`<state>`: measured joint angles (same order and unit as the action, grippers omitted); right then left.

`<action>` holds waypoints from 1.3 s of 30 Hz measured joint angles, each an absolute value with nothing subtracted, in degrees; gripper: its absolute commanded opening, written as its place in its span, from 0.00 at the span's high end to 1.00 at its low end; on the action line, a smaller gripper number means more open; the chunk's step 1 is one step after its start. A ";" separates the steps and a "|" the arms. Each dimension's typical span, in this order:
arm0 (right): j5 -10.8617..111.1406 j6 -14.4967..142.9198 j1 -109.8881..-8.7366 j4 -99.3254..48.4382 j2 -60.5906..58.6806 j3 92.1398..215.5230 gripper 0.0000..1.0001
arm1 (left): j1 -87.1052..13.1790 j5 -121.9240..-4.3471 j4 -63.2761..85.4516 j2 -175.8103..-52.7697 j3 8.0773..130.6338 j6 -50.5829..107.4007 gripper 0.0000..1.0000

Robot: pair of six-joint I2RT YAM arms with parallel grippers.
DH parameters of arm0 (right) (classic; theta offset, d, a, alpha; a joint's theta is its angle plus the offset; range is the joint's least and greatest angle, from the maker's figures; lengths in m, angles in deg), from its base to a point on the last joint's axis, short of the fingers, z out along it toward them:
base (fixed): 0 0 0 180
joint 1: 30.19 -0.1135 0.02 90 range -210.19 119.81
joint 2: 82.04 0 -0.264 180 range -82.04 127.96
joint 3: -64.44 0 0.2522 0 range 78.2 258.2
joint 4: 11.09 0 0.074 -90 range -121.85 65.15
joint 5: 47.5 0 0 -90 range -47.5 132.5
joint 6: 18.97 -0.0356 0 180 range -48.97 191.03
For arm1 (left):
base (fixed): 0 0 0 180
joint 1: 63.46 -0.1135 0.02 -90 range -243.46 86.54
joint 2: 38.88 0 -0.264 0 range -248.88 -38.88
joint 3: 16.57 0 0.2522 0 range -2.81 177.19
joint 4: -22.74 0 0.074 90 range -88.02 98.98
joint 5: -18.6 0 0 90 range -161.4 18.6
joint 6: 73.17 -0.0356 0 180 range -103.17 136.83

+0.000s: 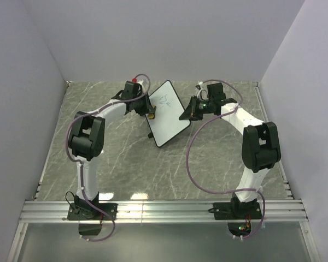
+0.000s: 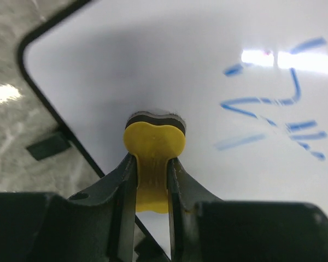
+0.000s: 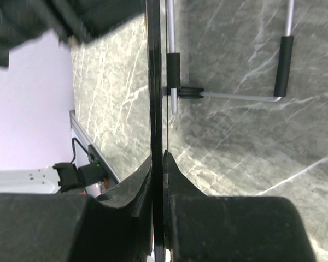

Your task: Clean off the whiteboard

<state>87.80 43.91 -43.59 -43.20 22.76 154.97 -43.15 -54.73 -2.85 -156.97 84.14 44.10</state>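
The whiteboard (image 1: 172, 124) sits mid-table between your two grippers, nearer the far wall than the arm bases. Its left long edge meets the left gripper (image 1: 148, 112) and its right long edge meets the right gripper (image 1: 185, 115).

In the left wrist view, the left gripper (image 2: 152, 166) is closed tight on a yellow eraser (image 2: 153, 147). The eraser's dark pad face presses against the board's white surface (image 2: 153, 65), just inside the black rim.

In the right wrist view, the board appears edge-on as a thin black line (image 3: 154, 82). The right gripper (image 3: 158, 164) is pinched shut on that edge, one finger on each face.

Your left arm (image 1: 86, 136) rises from its base, bends at the elbow and reaches far and rightward. Your right arm (image 1: 259, 144) mirrors it, reaching far and leftward.

The board lies askew to the table (image 1: 126, 164), its long axis running from far-left to near-right. Blue writing (image 2: 279, 103) crosses the part of the surface to the right of the eraser; in the overhead view it lies toward the far end (image 1: 165, 100). A wire stand (image 3: 229, 96) with black sleeves shows behind the board in the right wrist view.
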 measured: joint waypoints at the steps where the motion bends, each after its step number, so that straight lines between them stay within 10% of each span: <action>1: 87.86 43.91 -43.68 -43.59 22.52 154.82 1.00 | -43.69 -54.77 -3.07 -157.91 85.19 44.12 1.00; 39: 88.21 43.65 -46.46 -51.52 21.42 155.08 1.00 | -40.55 -52.81 -20.01 -172.75 120.84 42.57 1.00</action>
<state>88.21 43.65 -46.46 -51.52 21.42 155.08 -40.55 -52.81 -20.01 -172.75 120.84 42.57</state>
